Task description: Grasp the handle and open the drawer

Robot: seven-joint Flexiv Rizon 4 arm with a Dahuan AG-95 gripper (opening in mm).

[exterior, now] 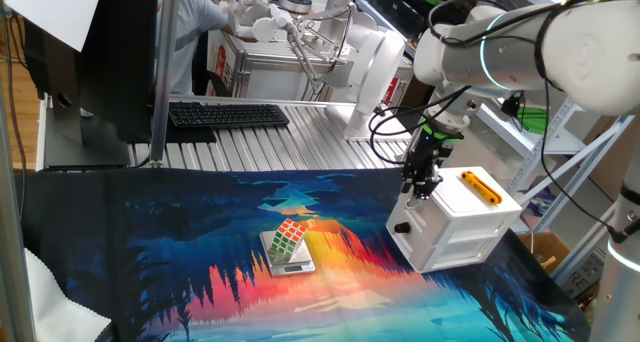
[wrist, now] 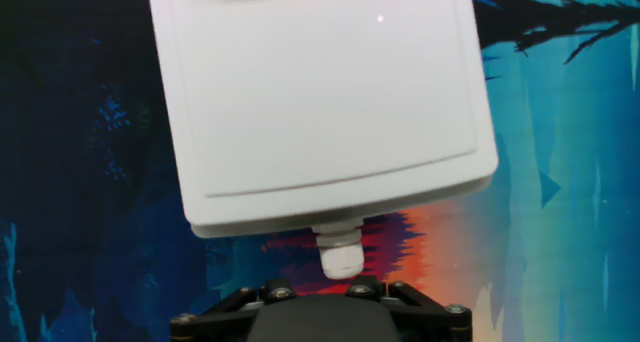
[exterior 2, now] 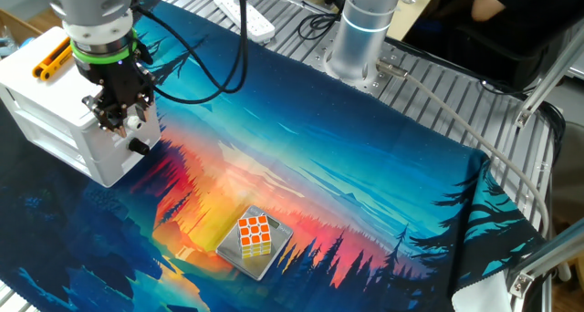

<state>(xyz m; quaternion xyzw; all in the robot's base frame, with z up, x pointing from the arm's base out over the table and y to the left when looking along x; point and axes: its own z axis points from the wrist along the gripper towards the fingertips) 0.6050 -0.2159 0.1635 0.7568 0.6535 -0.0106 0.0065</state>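
The small white cabinet [exterior: 455, 227] with an orange bar [exterior: 482, 187] on top stands on the mat; it also shows in the other fixed view [exterior 2: 55, 111] and fills the hand view [wrist: 320, 102]. My gripper [exterior: 424, 187] points down at the cabinet's front, at the height of the upper drawer [exterior 2: 100, 139]. Its fingertips [exterior 2: 117, 122] sit close together where the upper knob belongs. That handle shows just above them in the hand view. The lower black knob [exterior: 401, 227] shows just below the gripper [exterior 2: 123, 127]. The drawer front looks flush with the cabinet.
A Rubik's cube [exterior: 290, 237] rests on a small grey scale [exterior: 288, 264] mid-mat, left of the cabinet. The arm's base [exterior 2: 356, 38] stands at the mat's near edge. A keyboard [exterior: 228, 114] lies on the slatted table behind.
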